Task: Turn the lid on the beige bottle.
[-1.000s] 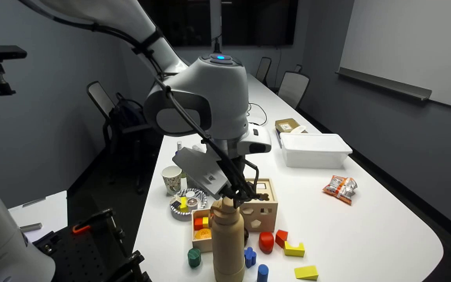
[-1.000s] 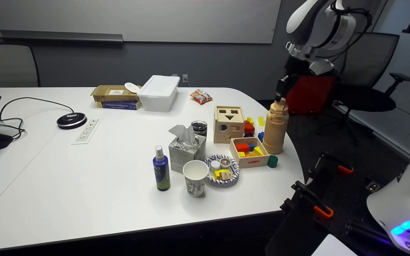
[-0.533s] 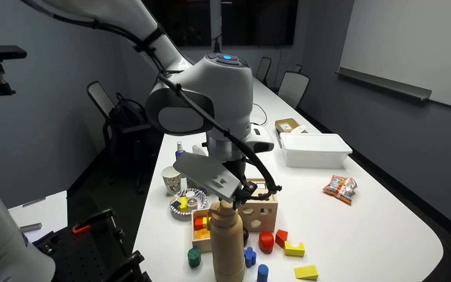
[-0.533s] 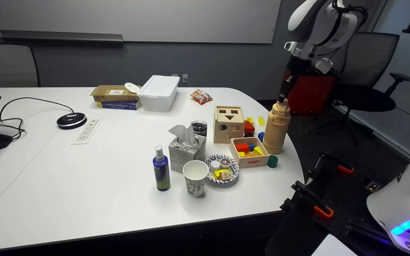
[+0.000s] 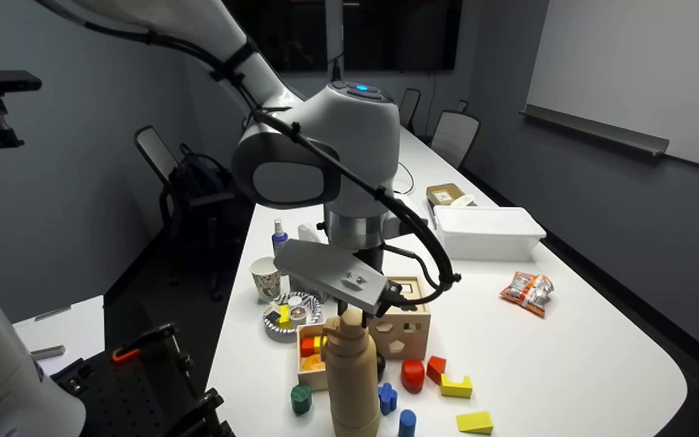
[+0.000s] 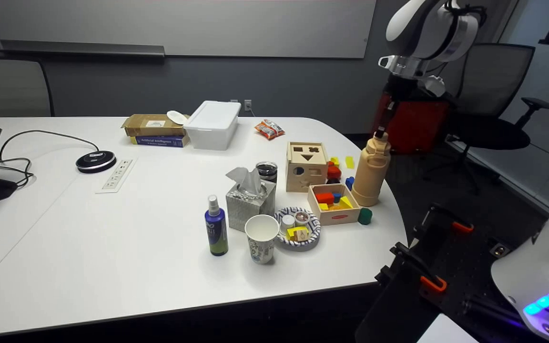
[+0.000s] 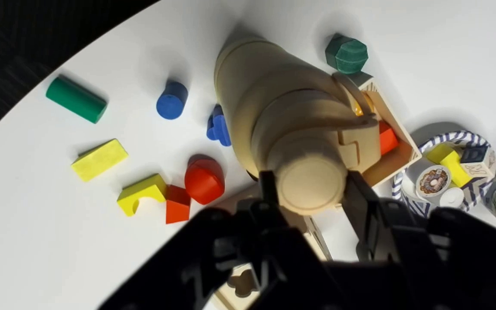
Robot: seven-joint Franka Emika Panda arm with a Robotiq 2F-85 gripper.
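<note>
The gripper (image 7: 311,189) clasps the lid (image 7: 310,177) from both sides, atop the beige bottle (image 6: 370,174). In an exterior view the bottle leans slightly right, at the right end of the table (image 6: 136,257). A tray (image 6: 321,220) of blocks (image 6: 324,198) sits left of the bottle, a holed box (image 6: 306,166) farther, a green block (image 6: 365,216) nearer.

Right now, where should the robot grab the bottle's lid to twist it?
Best, I think: the lid by its round side wall, coming from above, with fingers on opposite sides. It's round and sits at the very top of the beige bottle, so a squeeze there should let it twist. I'd avoid coming in sideways where the carry loop sticks out just below; it might block.
</note>
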